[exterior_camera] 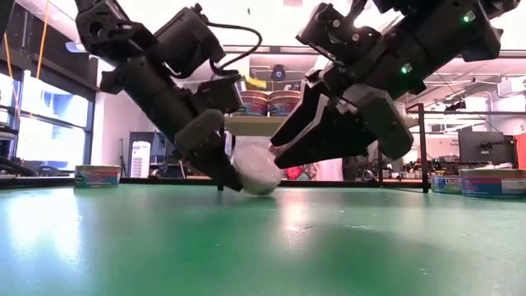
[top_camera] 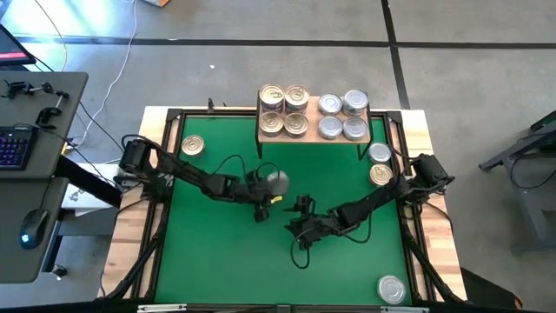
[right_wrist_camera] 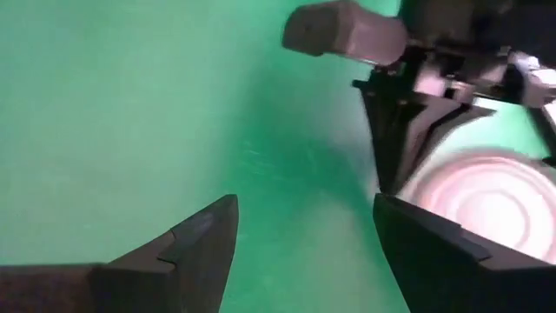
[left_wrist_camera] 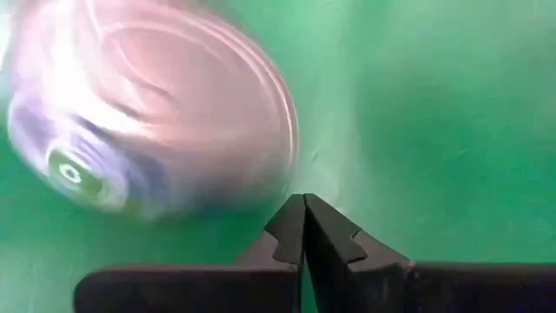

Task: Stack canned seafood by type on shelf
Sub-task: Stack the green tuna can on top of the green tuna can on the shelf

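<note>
My closed left end effector (left_wrist_camera: 304, 228) and open right end effector (right_wrist_camera: 304, 239) flank a silver tin (top_camera: 276, 181) mid green mat (top_camera: 226, 261), grey floor (top_camera: 217, 17) around.

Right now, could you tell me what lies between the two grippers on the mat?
In the low view, one silver-lidded can sits tipped on the green mat between the shut left gripper and the open right gripper.

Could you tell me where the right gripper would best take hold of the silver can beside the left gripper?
Probably across its round rim. The silver can looks tipped on edge and blurred, maybe rolling, so the open right gripper should straddle its flat faces from the side opposite the shut left gripper.
</note>
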`<move>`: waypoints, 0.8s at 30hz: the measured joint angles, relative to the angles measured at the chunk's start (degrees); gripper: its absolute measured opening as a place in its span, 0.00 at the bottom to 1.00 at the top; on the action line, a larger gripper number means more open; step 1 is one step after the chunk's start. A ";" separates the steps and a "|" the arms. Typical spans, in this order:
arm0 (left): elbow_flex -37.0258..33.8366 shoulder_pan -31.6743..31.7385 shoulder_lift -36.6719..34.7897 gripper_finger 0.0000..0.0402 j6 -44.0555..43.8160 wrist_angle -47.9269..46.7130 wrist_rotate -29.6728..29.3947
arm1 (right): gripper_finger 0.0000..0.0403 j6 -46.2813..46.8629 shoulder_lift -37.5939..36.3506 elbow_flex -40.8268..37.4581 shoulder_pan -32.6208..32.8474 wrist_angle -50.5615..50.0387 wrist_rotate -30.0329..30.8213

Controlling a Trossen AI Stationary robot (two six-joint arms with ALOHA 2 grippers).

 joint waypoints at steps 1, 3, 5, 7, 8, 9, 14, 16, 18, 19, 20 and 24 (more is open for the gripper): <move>-0.04 -0.02 0.06 0.00 0.02 -0.32 -0.02 | 0.65 -0.09 0.00 0.00 0.00 -0.01 0.46; -0.04 -0.13 0.11 0.00 -0.02 -0.37 -0.21 | 0.65 -1.07 -0.24 -0.02 0.20 -0.24 0.68; -0.02 -0.51 -0.04 0.00 -0.34 0.14 -0.36 | 0.65 -1.16 -0.53 -0.04 0.41 -0.25 0.95; 0.00 -1.08 -0.20 0.00 -0.50 0.14 -0.43 | 0.65 0.06 -1.37 -0.04 0.57 -1.90 1.80; 0.08 -1.40 -0.22 0.00 -0.67 0.14 -0.52 | 0.65 1.38 -1.93 -0.04 0.59 -3.23 2.26; 0.13 -1.77 -0.22 0.00 -0.95 0.18 -0.86 | 0.65 2.69 -2.47 -0.04 0.59 -5.19 3.08; 0.31 -3.30 -0.22 0.00 -2.62 0.83 -6.68 | 0.65 10.33 -4.77 -0.04 0.00 -14.58 6.90; 0.86 -2.92 -0.24 0.00 -2.61 2.37 -9.59 | 0.65 12.78 -4.98 -0.04 -0.04 -16.25 7.32; 1.65 -1.29 -0.34 0.00 -2.56 3.85 -13.26 | 0.65 13.97 -4.98 -0.04 0.00 -16.60 7.70; 2.03 -0.09 -0.40 0.00 -2.39 4.25 -14.74 | 0.65 14.43 -4.98 -0.04 0.16 -16.59 7.90; 2.32 1.19 -0.42 0.00 -1.94 4.64 -15.58 | 0.65 14.91 -5.01 -0.04 0.34 -16.55 7.96; 2.56 6.81 -0.42 0.00 -0.44 6.70 -15.97 | 0.65 15.55 -5.01 -0.04 1.04 -16.49 8.08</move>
